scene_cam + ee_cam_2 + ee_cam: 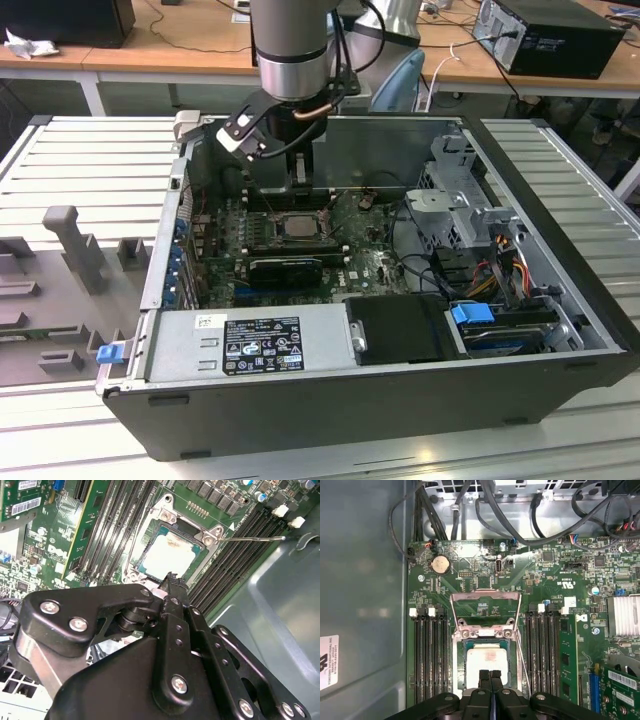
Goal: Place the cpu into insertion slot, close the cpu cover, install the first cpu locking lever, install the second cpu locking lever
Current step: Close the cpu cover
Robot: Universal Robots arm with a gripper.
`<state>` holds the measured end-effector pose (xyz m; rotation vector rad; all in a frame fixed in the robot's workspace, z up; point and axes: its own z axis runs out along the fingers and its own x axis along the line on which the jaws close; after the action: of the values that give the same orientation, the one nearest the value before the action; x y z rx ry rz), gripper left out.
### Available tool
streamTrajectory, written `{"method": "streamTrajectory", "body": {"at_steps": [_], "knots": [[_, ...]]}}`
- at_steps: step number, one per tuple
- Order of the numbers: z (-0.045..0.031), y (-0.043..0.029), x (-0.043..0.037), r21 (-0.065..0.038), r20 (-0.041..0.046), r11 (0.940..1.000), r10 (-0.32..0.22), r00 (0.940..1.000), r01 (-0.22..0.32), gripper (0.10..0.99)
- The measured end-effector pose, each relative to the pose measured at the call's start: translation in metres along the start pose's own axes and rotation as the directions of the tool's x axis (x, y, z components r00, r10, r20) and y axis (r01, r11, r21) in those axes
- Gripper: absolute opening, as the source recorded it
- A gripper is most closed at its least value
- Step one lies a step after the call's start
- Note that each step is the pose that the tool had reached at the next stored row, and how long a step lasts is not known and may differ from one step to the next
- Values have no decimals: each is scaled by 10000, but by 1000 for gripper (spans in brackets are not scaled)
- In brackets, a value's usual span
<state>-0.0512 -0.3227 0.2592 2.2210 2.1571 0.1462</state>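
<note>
We note the claw point(490, 676) pressed together, empty, just over the cpu point(485, 661) seated in its socket point(461, 655); cpu cover point(485, 596) open.

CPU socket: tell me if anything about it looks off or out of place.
The cpu lies square in the socket, but its top bears a discoloured smear. The cpu cover is flipped open, and one thin locking lever sticks out unlatched.

arm point(292, 40): silver-grey tube, dark collar | gripper point(490, 676): black links, silver screws | cable point(320, 108): possibly copper-coloured
</note>
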Motion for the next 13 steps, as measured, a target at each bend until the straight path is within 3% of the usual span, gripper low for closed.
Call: {"method": "streamTrajectory", "body": {"at_steps": [13], "knots": [[-122, 12, 5, 1, 0, 10000, 0, 10000, 0, 106]]}}
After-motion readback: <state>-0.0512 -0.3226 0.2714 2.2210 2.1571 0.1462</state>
